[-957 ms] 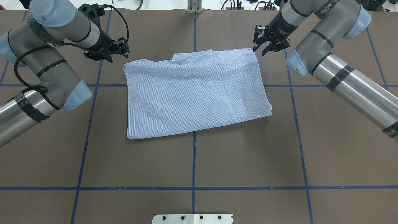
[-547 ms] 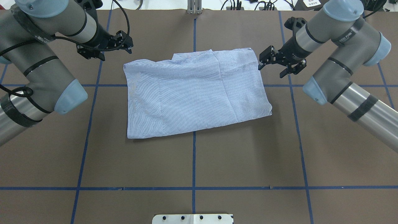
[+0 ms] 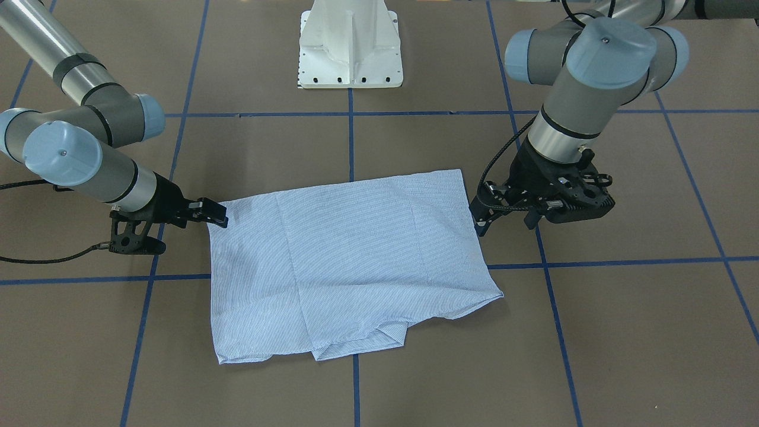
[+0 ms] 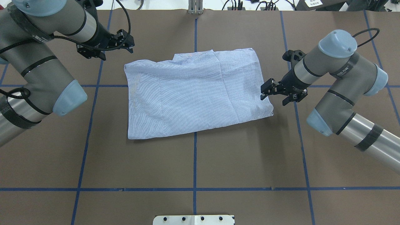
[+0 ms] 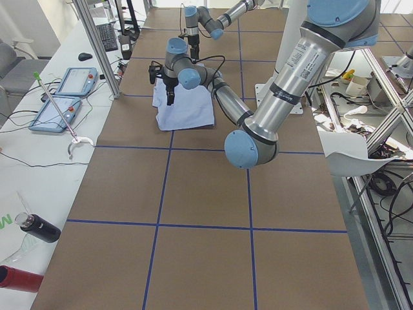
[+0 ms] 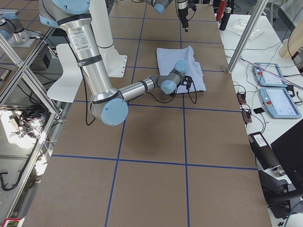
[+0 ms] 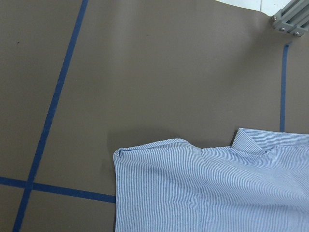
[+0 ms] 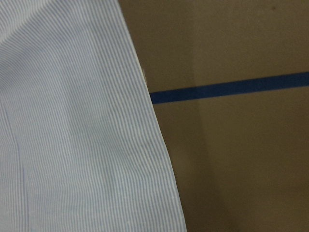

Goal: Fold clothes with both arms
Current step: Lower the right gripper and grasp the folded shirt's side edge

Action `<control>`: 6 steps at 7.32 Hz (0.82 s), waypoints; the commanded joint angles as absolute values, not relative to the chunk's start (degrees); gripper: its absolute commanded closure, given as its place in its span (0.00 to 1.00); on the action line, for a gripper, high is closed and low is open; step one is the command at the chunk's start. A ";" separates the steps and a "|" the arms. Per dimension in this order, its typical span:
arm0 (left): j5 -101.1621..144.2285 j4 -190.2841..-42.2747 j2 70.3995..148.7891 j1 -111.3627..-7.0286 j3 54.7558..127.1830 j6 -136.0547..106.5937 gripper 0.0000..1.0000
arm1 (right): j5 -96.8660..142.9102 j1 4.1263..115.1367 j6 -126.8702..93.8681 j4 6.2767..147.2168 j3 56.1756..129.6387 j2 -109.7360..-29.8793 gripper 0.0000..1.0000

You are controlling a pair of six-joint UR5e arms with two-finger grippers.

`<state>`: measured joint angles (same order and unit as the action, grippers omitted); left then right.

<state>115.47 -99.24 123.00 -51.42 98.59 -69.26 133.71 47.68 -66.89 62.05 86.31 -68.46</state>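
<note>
The light-blue striped shirt [image 4: 193, 93] lies folded into a rough rectangle in the middle of the brown table, a folded flap at the far edge. It also shows in the front view [image 3: 350, 261]. My left gripper [image 4: 115, 52] is open and empty, pointing down just outside the shirt's far left corner [image 7: 120, 154]; in the front view it [image 3: 504, 226] sits beside the shirt's edge. My right gripper [image 4: 274, 100] is open and empty, low at the shirt's right edge near the front right corner. One of its fingers [image 3: 220, 220] is at the cloth's edge [image 8: 154, 125].
The white pedestal base [image 3: 350, 59] stands at the robot's side of the table. Blue tape lines [image 4: 195, 189] cross the brown surface. An aluminium post [image 4: 195, 7] stands at the far edge. Tablets [image 5: 74, 81] and bottles [image 5: 39, 227] lie on a side table.
My right gripper has moved from the shirt's far right corner along the right edge toward the robot and lower. My left gripper rose a little, then stayed. The shirt has not moved.
</note>
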 commanded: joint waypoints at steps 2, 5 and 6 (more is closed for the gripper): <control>115.40 -99.23 122.96 -51.42 98.61 -69.17 0.00 | 133.42 45.89 -69.32 62.05 87.01 -68.91 0.17; 115.40 -99.14 122.96 -51.86 98.61 -69.17 0.00 | 132.45 43.68 -72.86 62.05 87.98 -68.82 0.49; 115.40 -99.14 122.96 -51.86 98.70 -69.17 0.00 | 132.54 44.29 -72.86 62.05 87.89 -68.91 0.49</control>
<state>115.40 -99.17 122.93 -51.80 98.64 -69.17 132.56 43.96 -72.64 62.05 87.88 -68.79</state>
